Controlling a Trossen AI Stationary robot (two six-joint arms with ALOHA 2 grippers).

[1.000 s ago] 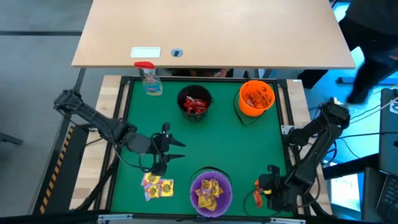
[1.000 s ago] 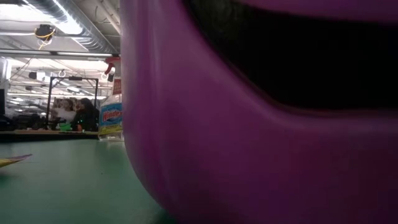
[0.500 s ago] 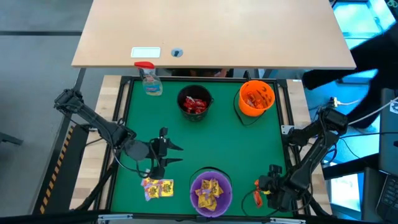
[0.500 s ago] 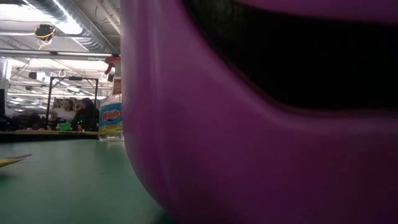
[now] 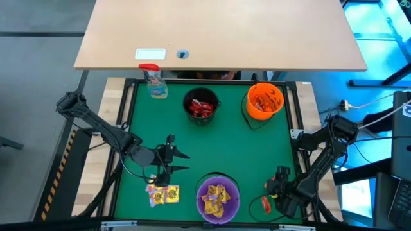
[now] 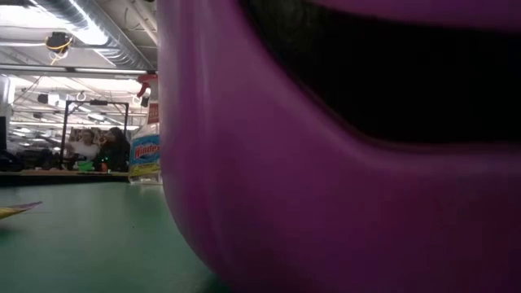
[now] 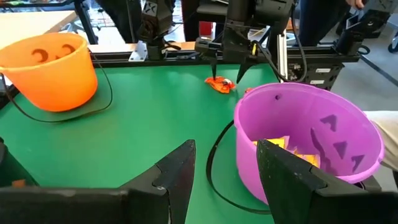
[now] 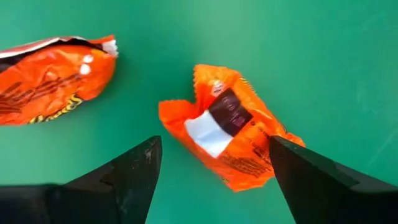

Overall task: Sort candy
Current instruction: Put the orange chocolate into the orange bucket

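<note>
Overhead layout of the green bench (image 5: 212,144): the right end effector (image 5: 275,188), at about 4 o'clock from the bench centre, hangs low with its fingers (image 8: 124,171) spread wide apart, grasping nothing; between them lies an orange candy packet (image 8: 230,127) flat on the mat, with a second orange packet (image 8: 53,78) just beside it, outside the fingers. The left end effector (image 5: 172,162), at about 8 o'clock, is likewise released, its fingers (image 7: 177,177) parted and empty, poised well above the mat near the yellow candy packets (image 5: 163,194). The purple bowl (image 5: 218,196) at 6 o'clock holds yellow packets; the black bowl (image 5: 201,106) at 12 o'clock holds red ones; the orange bowl (image 5: 264,101) at 1 o'clock holds orange ones. A spray bottle (image 5: 154,81) stands at 11 o'clock
</note>
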